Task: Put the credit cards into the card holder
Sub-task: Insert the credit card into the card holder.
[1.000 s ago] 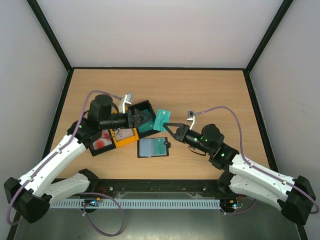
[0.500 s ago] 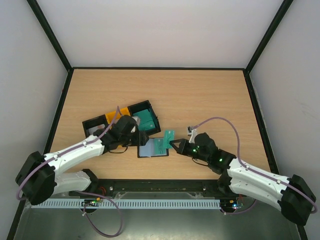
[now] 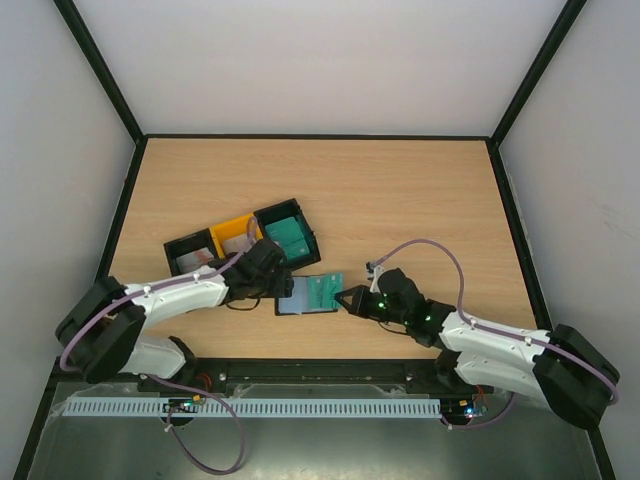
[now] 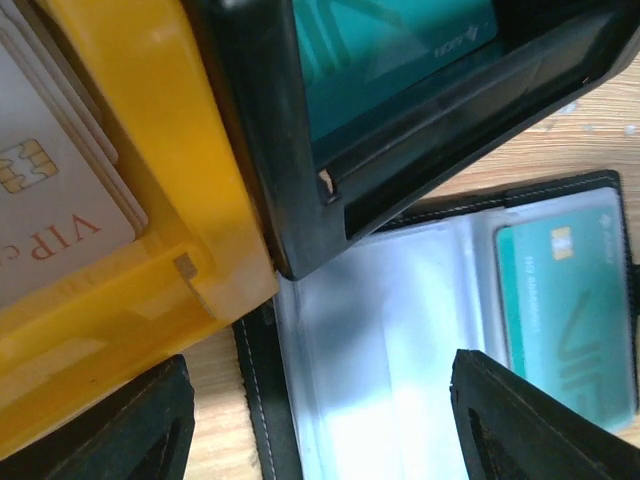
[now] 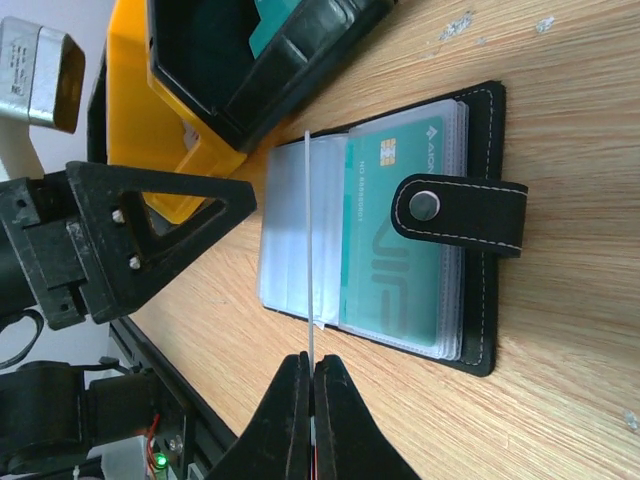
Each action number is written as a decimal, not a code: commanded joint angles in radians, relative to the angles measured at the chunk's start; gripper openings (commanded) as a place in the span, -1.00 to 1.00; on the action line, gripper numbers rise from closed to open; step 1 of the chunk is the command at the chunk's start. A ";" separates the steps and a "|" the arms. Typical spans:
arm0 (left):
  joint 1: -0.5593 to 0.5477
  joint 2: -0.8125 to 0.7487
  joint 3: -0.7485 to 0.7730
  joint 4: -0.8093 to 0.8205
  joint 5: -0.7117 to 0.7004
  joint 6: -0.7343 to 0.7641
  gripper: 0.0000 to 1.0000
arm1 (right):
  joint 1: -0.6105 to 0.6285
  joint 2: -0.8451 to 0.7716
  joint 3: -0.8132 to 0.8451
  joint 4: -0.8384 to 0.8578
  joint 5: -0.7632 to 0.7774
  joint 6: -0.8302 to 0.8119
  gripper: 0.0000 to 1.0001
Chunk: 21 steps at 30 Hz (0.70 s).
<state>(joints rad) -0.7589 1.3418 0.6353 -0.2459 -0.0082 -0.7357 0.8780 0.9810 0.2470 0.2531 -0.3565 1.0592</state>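
The black card holder (image 3: 300, 301) lies open on the table, its clear sleeves fanned and its clasp strap (image 5: 460, 215) to the right. A teal card (image 5: 395, 260) sits in a sleeve. My right gripper (image 5: 312, 365) is shut on another teal card (image 5: 309, 250), seen edge-on, standing over the sleeves at the holder's near edge. It also shows in the top view (image 3: 345, 298). My left gripper (image 4: 330, 430) is open and empty just over the holder's left page (image 4: 400, 330). More teal cards (image 4: 400, 40) lie in a black tray and whitish cards (image 4: 50, 200) in a yellow tray.
A row of three open trays stands just behind the holder: black with a red-and-white card (image 3: 190, 255), yellow (image 3: 235, 235), and black with teal cards (image 3: 288, 232). The teal-card tray's corner overlaps the holder's far edge. Black frame walls border the table.
My right gripper has carried the teal card down onto the open holder. My left arm has swung from the trays down to the holder's left edge.
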 commanded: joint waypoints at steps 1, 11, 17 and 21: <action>0.015 0.056 0.033 0.024 -0.063 0.026 0.45 | -0.001 0.046 -0.022 0.084 -0.023 0.005 -0.96; 0.081 0.068 0.044 0.042 -0.075 0.051 0.51 | -0.001 0.186 -0.020 0.237 -0.097 0.005 -0.96; 0.078 0.053 0.014 0.084 0.055 0.020 0.51 | -0.001 0.311 0.002 0.318 -0.134 -0.008 -0.96; 0.056 0.029 -0.029 0.085 0.083 -0.029 0.47 | -0.002 0.384 0.020 0.358 -0.129 -0.008 -0.96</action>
<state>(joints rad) -0.6865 1.4048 0.6464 -0.1757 0.0250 -0.7193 0.8780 1.3144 0.2390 0.5255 -0.4778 1.0603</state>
